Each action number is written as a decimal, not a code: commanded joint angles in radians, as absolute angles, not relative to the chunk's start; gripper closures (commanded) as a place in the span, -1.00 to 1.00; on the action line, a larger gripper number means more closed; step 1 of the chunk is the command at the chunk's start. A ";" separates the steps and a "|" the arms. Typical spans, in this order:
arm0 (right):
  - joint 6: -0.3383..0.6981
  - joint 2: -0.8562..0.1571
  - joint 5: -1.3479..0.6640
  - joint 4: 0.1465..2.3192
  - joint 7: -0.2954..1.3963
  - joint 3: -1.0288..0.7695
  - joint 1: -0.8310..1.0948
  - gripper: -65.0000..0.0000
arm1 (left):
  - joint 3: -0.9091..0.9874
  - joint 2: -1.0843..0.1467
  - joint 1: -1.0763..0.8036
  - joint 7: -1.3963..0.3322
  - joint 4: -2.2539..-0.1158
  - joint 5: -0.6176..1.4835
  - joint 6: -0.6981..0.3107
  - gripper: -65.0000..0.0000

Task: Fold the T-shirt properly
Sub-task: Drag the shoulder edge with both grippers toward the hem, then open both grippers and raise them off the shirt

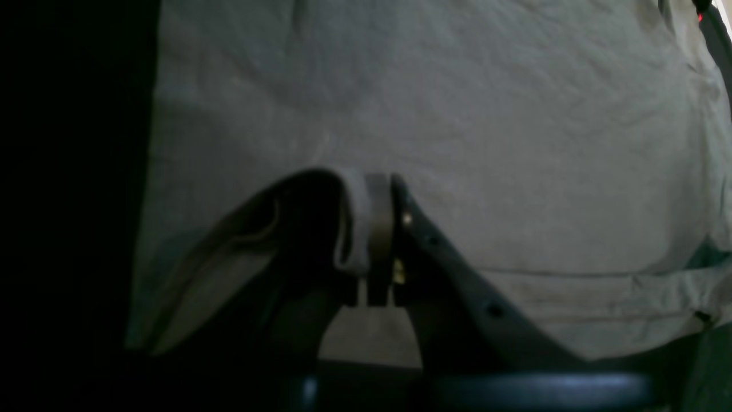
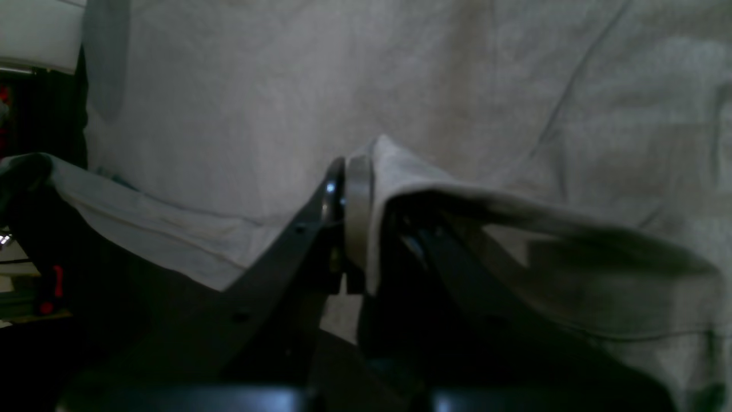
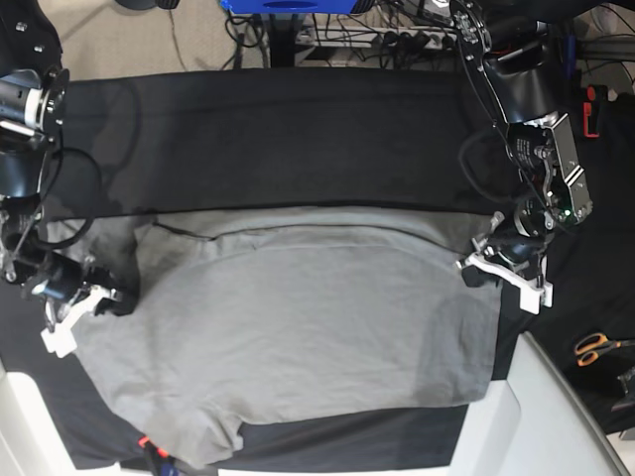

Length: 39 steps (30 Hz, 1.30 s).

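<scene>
**A:** How do the arms stand?

**B:** The left claw is pressed together on a fold of the T-shirt, the grey cloth bunched over one finger. In the base view the left claw sits low at the shirt's right edge, its arm bent down from the top right corner. The right claw likewise pinches a raised ridge of cloth; in the base view the right claw holds the shirt's left edge, its arm reaching down along the left side.

**A:** And the room around them?

**B:** The T-shirt lies spread across the near half of the tabletop, which is covered in black cloth. The far half of that cloth is open. The shirt's near edge runs close to the tabletop's front edge, with a white surface beyond the corner at lower right. A pair of orange-handled scissors lies well apart to the right.

**A:** What can't be made out?

**B:** Both wrist views are dark; the claws' bases are lost in shadow. The sleeves and collar are hard to tell apart among the folds, and the shirt's near left corner only just fits in the frame.
</scene>
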<state>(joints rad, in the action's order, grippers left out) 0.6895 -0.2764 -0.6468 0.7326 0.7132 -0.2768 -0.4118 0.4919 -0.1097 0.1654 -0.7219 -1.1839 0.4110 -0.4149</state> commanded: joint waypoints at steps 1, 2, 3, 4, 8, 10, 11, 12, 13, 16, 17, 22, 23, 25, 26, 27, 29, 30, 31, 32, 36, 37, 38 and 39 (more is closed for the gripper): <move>0.698 -0.292 -0.667 0.748 0.691 -0.278 -0.441 0.98 | 0.493 -0.128 0.183 -0.704 -1.187 0.424 -0.420 1.00; 0.698 -0.292 -0.667 0.748 0.691 -0.278 -0.441 0.98 | 0.493 -0.130 0.185 -0.704 -1.173 0.424 -0.420 1.00; 0.698 -0.292 -0.667 0.748 0.691 -0.280 -0.441 0.98 | 0.493 -0.130 0.185 -0.702 -1.165 0.424 -0.420 1.00; 0.698 -0.292 -0.667 0.748 0.690 -0.280 -0.441 0.98 | 0.493 -0.130 0.185 -0.700 -1.159 0.424 -0.420 1.00; 0.698 -0.291 -0.667 0.748 0.651 -0.283 -0.441 0.99 | 0.493 -0.131 0.185 -0.664 -1.158 0.424 -0.420 1.00; 0.698 -0.289 -0.667 0.728 0.644 -0.283 -0.441 0.99 | 0.493 -0.131 0.183 -0.628 -1.152 0.424 -0.420 1.00; 0.698 -0.289 -0.667 0.717 0.642 -0.283 -0.441 0.99 | 0.493 -0.131 0.183 -0.624 -1.142 0.424 -0.420 1.00; 0.698 -0.289 -0.667 0.714 0.641 -0.283 -0.441 0.99 | 0.493 -0.131 0.185 -0.621 -1.135 0.424 -0.420 1.00; 0.698 -0.288 -0.667 0.714 0.641 -0.285 -0.441 0.99 | 0.493 -0.131 0.185 -0.619 -1.127 0.424 -0.420 1.00; 0.698 -0.288 -0.668 0.714 0.630 -0.285 -0.441 0.99 | 0.493 -0.131 0.203 -0.618 -1.106 0.424 -0.420 1.00; 0.698 -0.288 -0.670 0.714 0.618 -0.285 -0.441 0.99 | 0.493 -0.131 0.205 -0.618 -1.101 0.424 -0.420 1.00; 0.698 -0.288 -0.676 0.714 0.585 -0.289 -0.438 0.98 | 0.504 -0.131 0.211 -0.615 -1.096 0.426 -0.420 1.00; 0.698 -0.286 -0.676 0.714 0.584 -0.305 -0.437 0.97 | 0.504 -0.131 0.213 -0.615 -1.096 0.426 -0.420 1.00; 0.698 -0.283 -0.676 0.714 0.570 -0.363 -0.435 0.94 | 0.504 -0.131 0.220 -0.613 -1.096 0.426 -0.420 1.00; 0.698 -0.275 -0.676 0.714 0.567 -0.395 -0.435 0.86 | 0.506 -0.131 0.228 -0.607 -1.095 0.426 -0.420 1.00; 0.698 -0.268 -0.674 0.714 0.567 -0.427 -0.432 0.72 | 0.518 -0.131 0.228 -0.590 -1.093 0.426 -0.420 1.00; 0.698 -0.265 -0.673 0.717 0.567 -0.490 -0.426 0.34 | 0.556 -0.131 0.228 -0.564 -1.093 0.426 -0.420 0.59; 0.698 -0.265 -0.673 0.719 0.567 -0.516 -0.424 0.11 | 0.579 -0.131 0.228 -0.555 -1.095 0.427 -0.420 0.30; 0.698 -0.265 -0.673 0.719 0.567 -0.541 -0.424 -0.09 | 0.611 -0.131 0.231 -0.553 -1.096 0.430 -0.420 0.06; 0.698 -0.265 -0.673 0.719 0.567 -0.558 -0.423 -0.23 | 0.642 -0.131 0.231 -0.553 -1.099 0.432 -0.420 -0.12; 0.698 -0.265 -0.674 0.766 0.575 -0.634 -0.392 -0.30 | 0.757 -0.131 0.240 -0.556 -1.144 0.433 -0.420 -0.61; 0.698 -0.259 -0.674 0.808 0.579 -0.654 -0.372 -0.27 | 0.768 -0.131 0.231 -0.558 -1.168 0.433 -0.421 -0.68; 0.698 -0.257 -0.674 0.845 0.595 -0.674 -0.352 -0.25 | 0.766 -0.131 0.216 -0.558 -1.198 0.433 -0.421 -0.71; 0.698 -0.252 -0.676 0.885 0.615 -0.697 -0.334 -0.23 | 0.766 -0.131 0.193 -0.558 -1.228 0.433 -0.424 -0.72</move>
